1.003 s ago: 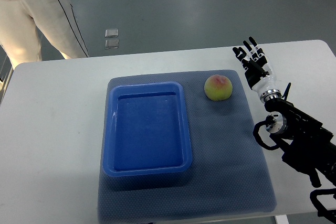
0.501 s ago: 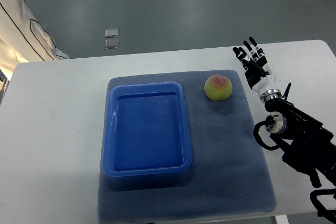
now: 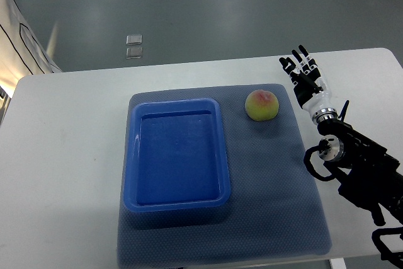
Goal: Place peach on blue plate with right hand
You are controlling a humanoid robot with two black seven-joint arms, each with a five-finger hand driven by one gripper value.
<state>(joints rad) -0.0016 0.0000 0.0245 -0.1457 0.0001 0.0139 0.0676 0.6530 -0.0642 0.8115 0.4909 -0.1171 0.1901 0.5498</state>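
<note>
Sitting beside blue plate [image 3: 177,154]: peach [image 3: 261,104]; right robot hand [image 3: 304,78] fingers spread.

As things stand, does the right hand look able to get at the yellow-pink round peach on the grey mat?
Probably yes. The right hand is open just right of the yellow-pink round peach, with only bare grey mat and white table between them. The blue plate lies on the peach's other side.

— How many views?
— One, set high on the robot's side, looking steeply down.
— What does it take in?
— Part of the white rectangular tabletop [image 3: 69,155] at middling range, with grey floor [image 3: 220,11] beyond its far edge.
</note>
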